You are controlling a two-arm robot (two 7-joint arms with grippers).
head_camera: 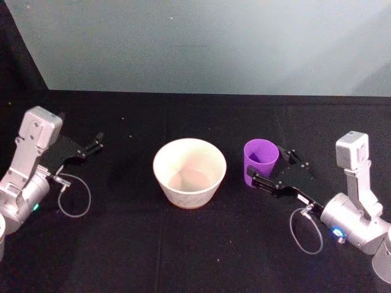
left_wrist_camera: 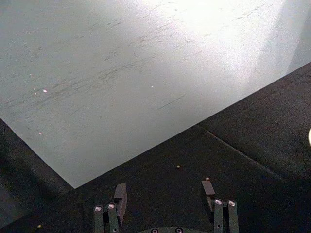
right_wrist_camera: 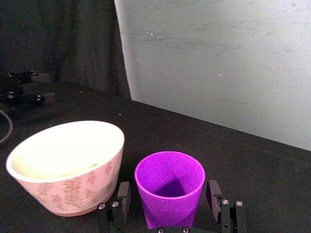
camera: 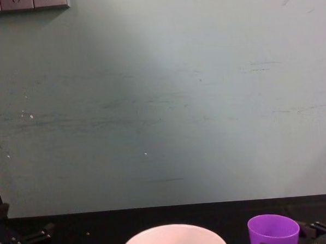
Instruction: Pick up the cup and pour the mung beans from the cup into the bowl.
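Two spread fingers (right_wrist_camera: 123, 196) of the right gripper (head_camera: 267, 163) are flanking the cup (head_camera: 259, 160); squeezing off-centre risks toppling it. Left gripper (head_camera: 96, 144) is idling well apart, fingers spread.

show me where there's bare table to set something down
Widest bare patch: the black cloth between the left claw and the wide pale pinkish-white bowl. Also the strip behind the bowl to the wall, and the cloth in front of it. Crowded: the narrow gap between bowl and small purple plastic cup, which the right claw straddles, open.
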